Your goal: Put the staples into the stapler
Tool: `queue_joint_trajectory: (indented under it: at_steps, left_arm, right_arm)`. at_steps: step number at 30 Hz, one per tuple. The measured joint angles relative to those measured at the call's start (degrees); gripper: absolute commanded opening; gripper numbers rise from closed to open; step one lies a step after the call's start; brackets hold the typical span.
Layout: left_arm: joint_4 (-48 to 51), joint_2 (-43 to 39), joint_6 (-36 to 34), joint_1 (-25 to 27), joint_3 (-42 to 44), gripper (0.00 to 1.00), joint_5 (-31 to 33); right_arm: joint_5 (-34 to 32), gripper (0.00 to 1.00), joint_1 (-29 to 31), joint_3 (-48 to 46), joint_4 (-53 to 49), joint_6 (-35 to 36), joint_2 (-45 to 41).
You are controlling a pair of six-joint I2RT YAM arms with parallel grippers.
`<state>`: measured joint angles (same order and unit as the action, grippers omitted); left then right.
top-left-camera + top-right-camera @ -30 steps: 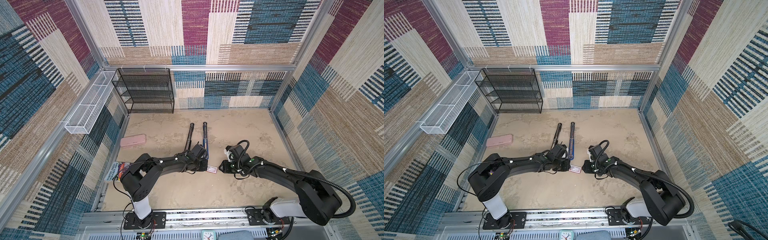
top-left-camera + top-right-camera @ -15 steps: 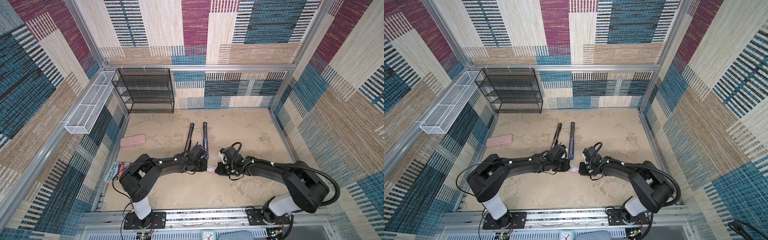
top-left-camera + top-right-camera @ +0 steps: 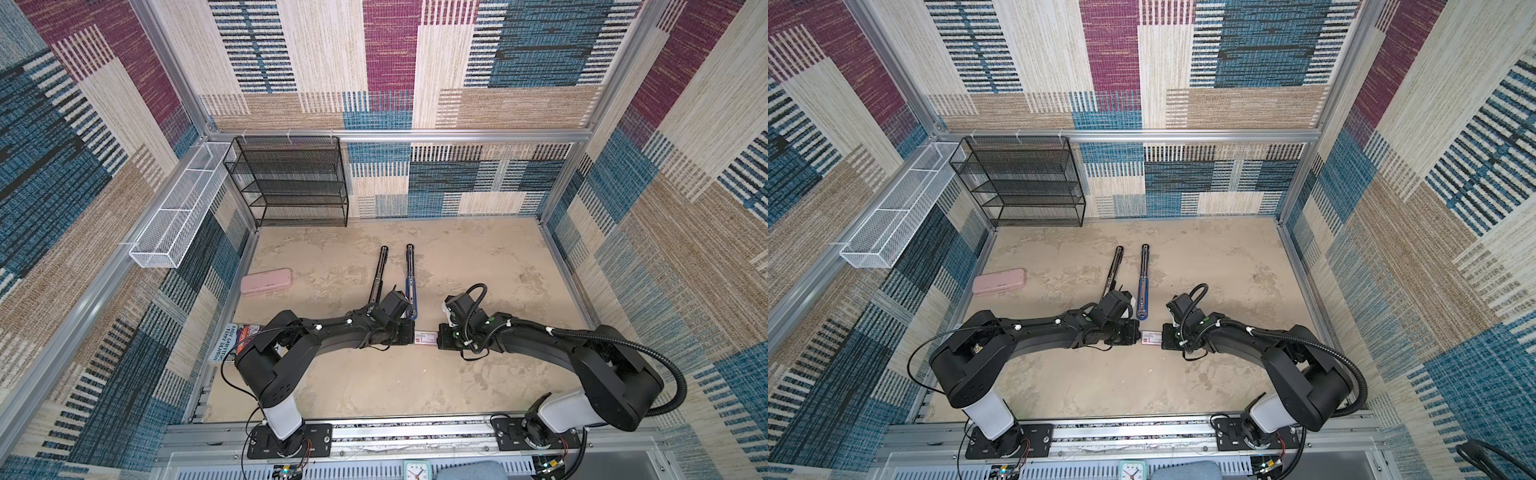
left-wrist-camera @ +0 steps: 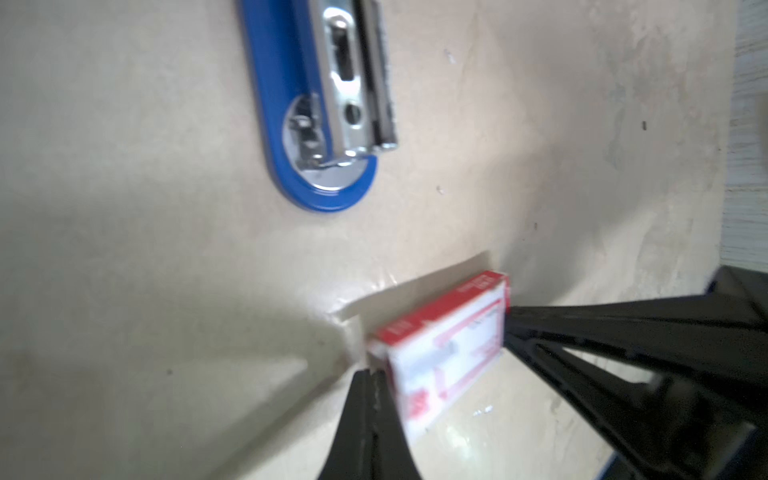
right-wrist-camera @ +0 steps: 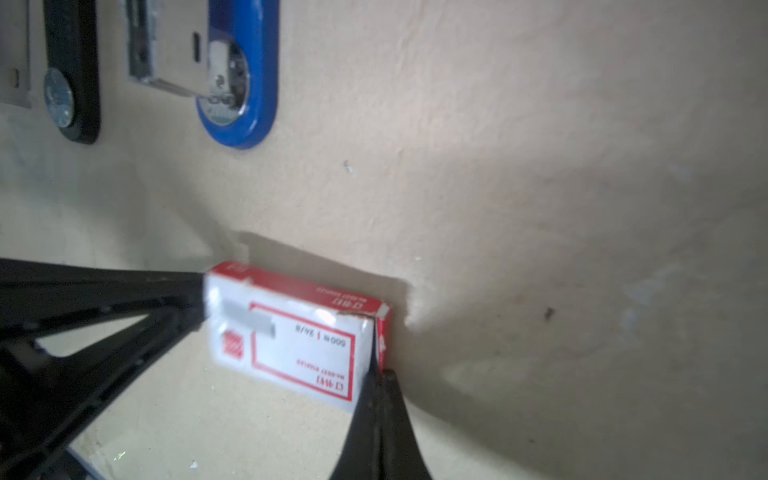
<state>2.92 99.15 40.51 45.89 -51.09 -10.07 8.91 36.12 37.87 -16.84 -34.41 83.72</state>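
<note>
Right end effector (image 5: 380, 376) slid in and clamped onto the end flap of the staple box (image 5: 291, 345). Left end effector (image 4: 372, 376) sits clenched at its opposite end, stapler (image 4: 266, 104) just beyond. I'd tug the flap gently, straight out, left bracing.

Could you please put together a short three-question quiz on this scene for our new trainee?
1. True or false: the stapler lies swung open on the table.
2. Where is the staple box? A) between the left gripper and the right gripper, each shut on one end of it; B) on the black mesh shelf; C) in the white wire basket.
3. What colour is the oblong case lying left of the stapler in both top views?

Key: 1 true; 2 A; 3 pink.
</note>
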Motion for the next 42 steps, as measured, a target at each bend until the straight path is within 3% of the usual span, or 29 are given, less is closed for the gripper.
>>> queue_joint_trajectory:
  at_steps: [7, 9, 14, 22, 27, 30, 42]
  left_arm:
    - [0.96, -0.04, -0.02, 0.00, 0.20, 0.00, 0.35]
    - [0.96, -0.04, -0.04, 0.00, 0.17, 0.10, -0.61]
    - [0.92, -1.40, -0.02, 0.00, 0.22, 0.19, -1.20]
    - [-0.44, -1.86, 0.02, 0.00, 0.46, 0.25, -3.48]
    - [-1.16, 0.90, 0.00, 0.00, -1.14, 0.18, -5.35]
    - [-1.22, 2.16, 0.02, 0.00, -1.92, 0.01, -6.14]
    - [-1.60, 2.67, -0.02, -0.22, -1.90, 0.00, -6.86]
  right_arm:
    - [-0.48, 0.05, -0.15, -0.13, -0.66, -0.94, -0.66]
    - [-0.39, 0.07, -0.15, -0.13, -0.68, -1.11, -0.66]
    - [0.37, 0.04, -0.17, -0.11, -0.70, -1.46, -1.01]
    - [1.22, 0.00, -0.17, -0.11, -0.57, -1.57, -0.94]
    - [1.81, 0.00, -0.17, -0.11, 0.52, -1.81, -0.63]
    - [2.05, 0.00, -0.17, -0.35, 0.66, -2.16, -0.55]
    - [1.46, 0.00, -0.63, -1.64, 0.24, -3.04, -2.16]
